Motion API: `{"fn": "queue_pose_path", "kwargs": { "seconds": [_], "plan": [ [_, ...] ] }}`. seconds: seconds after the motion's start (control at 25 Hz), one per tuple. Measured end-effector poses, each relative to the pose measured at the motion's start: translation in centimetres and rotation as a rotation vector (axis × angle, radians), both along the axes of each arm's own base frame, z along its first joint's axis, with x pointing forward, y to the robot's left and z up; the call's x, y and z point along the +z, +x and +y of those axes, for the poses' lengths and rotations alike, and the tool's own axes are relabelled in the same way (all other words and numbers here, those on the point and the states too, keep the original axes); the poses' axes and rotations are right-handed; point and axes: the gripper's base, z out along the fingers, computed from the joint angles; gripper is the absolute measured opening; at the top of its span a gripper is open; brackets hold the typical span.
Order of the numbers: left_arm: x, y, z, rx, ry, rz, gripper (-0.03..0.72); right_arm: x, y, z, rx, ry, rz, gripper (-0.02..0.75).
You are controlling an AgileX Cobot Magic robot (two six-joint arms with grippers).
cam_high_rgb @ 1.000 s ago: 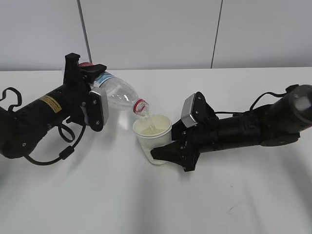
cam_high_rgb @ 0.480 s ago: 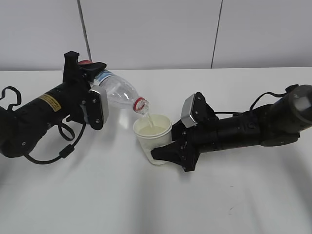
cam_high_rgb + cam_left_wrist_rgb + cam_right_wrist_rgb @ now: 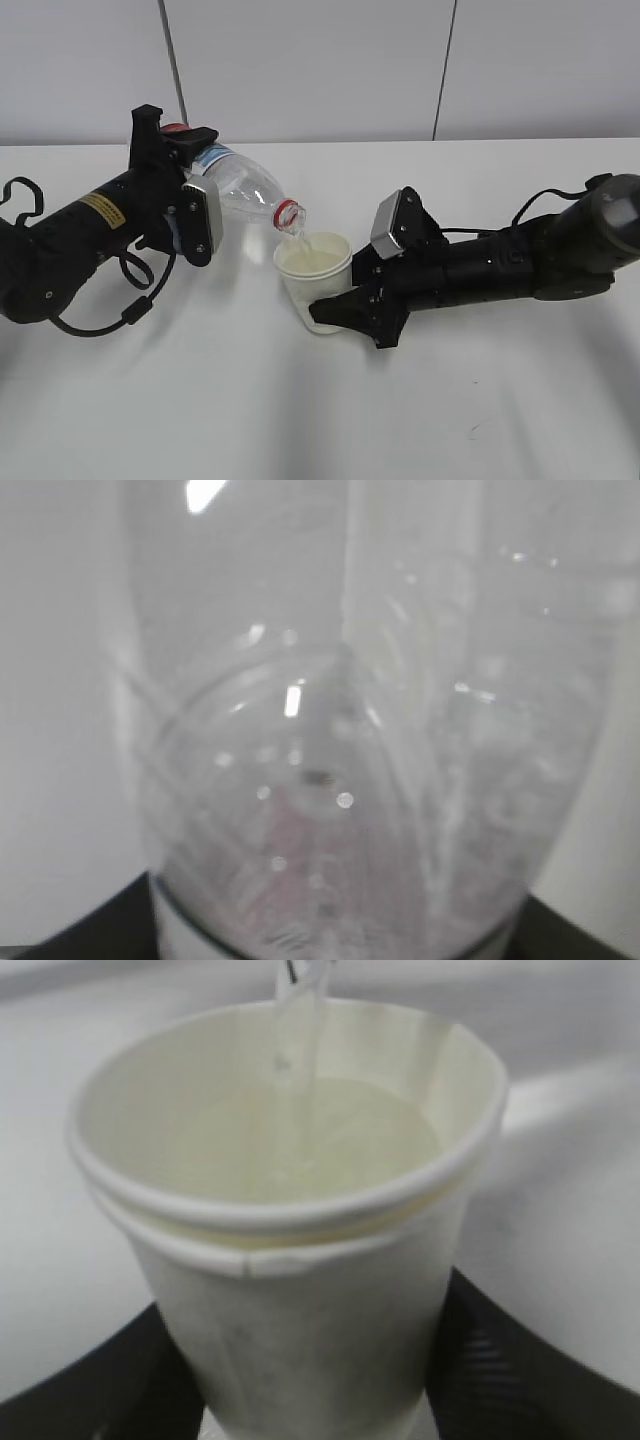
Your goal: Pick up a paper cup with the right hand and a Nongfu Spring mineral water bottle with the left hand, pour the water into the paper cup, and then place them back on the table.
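At frame centre, the left pincer (image 3: 185,190) gripped the tilted bottle (image 3: 240,190), water (image 3: 300,1050) streaming into the cup (image 3: 315,275) clamped by the right pincer (image 3: 335,312) above the worktop (image 3: 300,420). Best to keep the neck over the rim and level off before the cup brims.

Place: a robot test room or lab, it seems.
Table (image 3: 300,420): large, plain white, almost bare.
Wall (image 3: 300,60): pale grey panels with thin dark seams, at 12 o'clock behind the table.
Machines: two black robot arms (image 3: 80,240) lying low, at 9 and 3 o'clock.
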Motion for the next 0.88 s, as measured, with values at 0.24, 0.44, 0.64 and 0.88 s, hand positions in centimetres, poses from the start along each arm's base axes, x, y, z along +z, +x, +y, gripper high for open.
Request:
{"fn": "queue_pose_path", "kwargs": {
  "seconds": [0.24,0.44,0.64,0.88],
  "plan": [
    [0.02,-0.04,-0.05,0.002,-0.101,0.055,0.358,0.32,0.28,0.04,-0.014,0.023,-0.047,0.442],
    [-0.14,-0.47,-0.68,-0.007,-0.216,0.132,0.358,0.4,0.36,0.04,-0.019,0.027,-0.061,0.442],
    [-0.6,-0.47,-0.8,0.022,-0.414,0.255,0.358,0.44,0.44,0.02,-0.024,0.028,-0.072,0.442],
    [-0.77,-0.04,0.05,0.137,-0.843,0.448,0.358,0.5,0.55,0.0,-0.038,0.035,-0.073,0.442]
  ]
}}
